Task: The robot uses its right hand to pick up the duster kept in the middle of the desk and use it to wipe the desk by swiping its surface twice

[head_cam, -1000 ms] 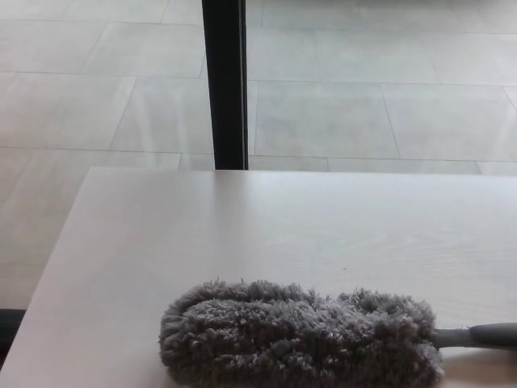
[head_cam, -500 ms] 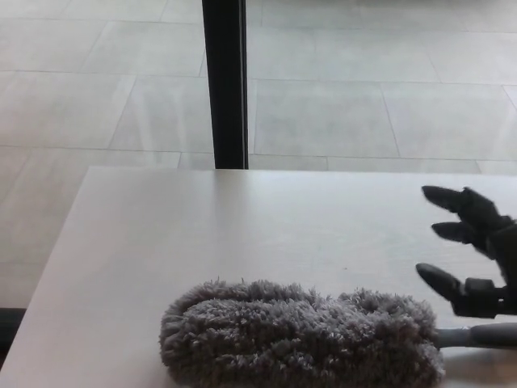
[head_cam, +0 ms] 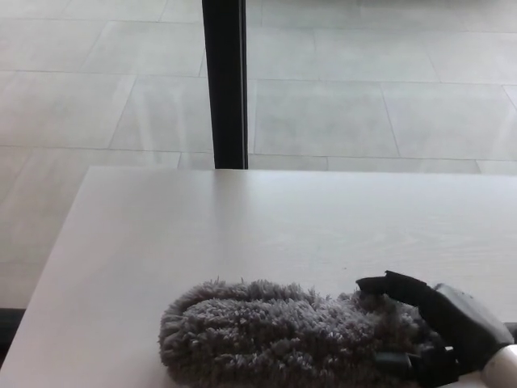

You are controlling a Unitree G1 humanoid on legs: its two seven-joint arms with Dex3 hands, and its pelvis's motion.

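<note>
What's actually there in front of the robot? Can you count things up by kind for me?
Dusters: 1, the fluffy grey duster
Robot hands: 1, the black right hand over the duster's handle end
Desks: 1, the pale desk
Dark posts: 1, the post behind the desk
Total: 4

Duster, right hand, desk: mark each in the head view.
duster point(head_cam: 266, 331), head view, middle of the fluffy grey head.
right hand point(head_cam: 440, 331), head view, black back of the hand over the duster's right end.
desk point(head_cam: 242, 226), head view, bare pale top beyond the duster.
</note>
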